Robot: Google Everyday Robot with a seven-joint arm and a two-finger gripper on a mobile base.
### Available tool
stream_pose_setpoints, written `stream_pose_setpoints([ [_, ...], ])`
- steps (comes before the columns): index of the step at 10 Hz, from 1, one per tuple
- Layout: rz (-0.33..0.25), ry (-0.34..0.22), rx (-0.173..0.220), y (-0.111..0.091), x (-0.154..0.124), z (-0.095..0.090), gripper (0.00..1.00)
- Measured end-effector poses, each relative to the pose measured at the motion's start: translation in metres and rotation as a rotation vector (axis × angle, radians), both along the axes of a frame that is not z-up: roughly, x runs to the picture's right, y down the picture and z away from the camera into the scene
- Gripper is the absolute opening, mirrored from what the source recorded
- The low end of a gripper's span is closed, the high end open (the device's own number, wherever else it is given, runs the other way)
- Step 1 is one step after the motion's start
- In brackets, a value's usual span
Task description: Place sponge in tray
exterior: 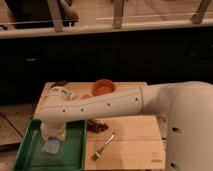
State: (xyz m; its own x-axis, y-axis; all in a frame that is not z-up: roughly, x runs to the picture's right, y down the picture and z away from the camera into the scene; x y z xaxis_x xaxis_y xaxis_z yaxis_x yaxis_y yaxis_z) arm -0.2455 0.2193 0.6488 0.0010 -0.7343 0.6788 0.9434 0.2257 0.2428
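Note:
The green tray (pixel 75 150) lies at the lower left, beside the wooden boards. The pale blue-grey sponge (pixel 51 146) is held in my gripper above the tray, over its left middle, under the end of my arm. My gripper (pixel 52 136) points down towards the tray and holds the sponge by its top edge. The white arm (pixel 105 106) reaches in from the right and hides the wrist and part of the tray's back rim.
Two wooden boards (pixel 135 145) lie right of and behind the tray. A fork (pixel 103 146) lies on the near board. An orange bowl (pixel 104 87) sits on the far board. Dark red food (pixel 97 126) lies by the tray's right rim.

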Motion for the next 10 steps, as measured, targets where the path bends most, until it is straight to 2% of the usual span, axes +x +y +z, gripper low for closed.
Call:
stream_pose_setpoints([
  [3, -0.023, -0.022, -0.006, 0.0038, -0.0051, -0.0007, 0.47],
  [5, -0.041, -0.038, -0.011, 0.0057, -0.0071, -0.0007, 0.43],
  [6, -0.049, -0.043, -0.014, 0.0062, -0.0077, -0.0008, 0.44],
  [7, -0.056, -0.049, -0.017, 0.0068, -0.0091, -0.0012, 0.5],
  [9, -0.076, -0.06, -0.022, 0.0084, -0.0114, -0.0021, 0.54],
  [10, -0.082, -0.062, -0.023, 0.0085, -0.0113, -0.002, 0.59],
])
